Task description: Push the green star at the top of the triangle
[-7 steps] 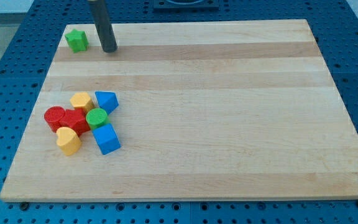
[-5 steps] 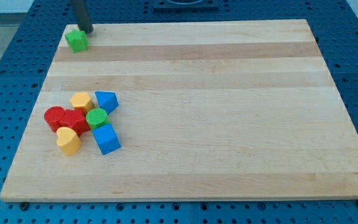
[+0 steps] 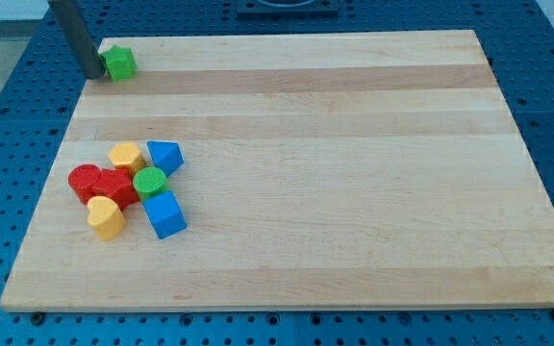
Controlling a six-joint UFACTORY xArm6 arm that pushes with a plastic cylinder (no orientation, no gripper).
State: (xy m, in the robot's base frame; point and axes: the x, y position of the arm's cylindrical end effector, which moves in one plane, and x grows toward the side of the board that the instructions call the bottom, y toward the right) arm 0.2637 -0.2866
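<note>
Pale wooden surface [image 3: 354,173] on a blue pegboard carries a cluster of blocks at the frame's left: two red blocks [image 3: 101,184], a blue cube [image 3: 165,214], a blue triangle [image 3: 164,155], two yellow blocks [image 3: 105,218] and a green cylinder [image 3: 149,182]. In the upper left corner the green star [image 3: 118,62] sits with my tip [image 3: 93,74] just beside its left edge; no gripper exists on this rod. The approach step looks to be in hand, and the next move likely calls for a push rightward and down the frame toward the triangle's top.
</note>
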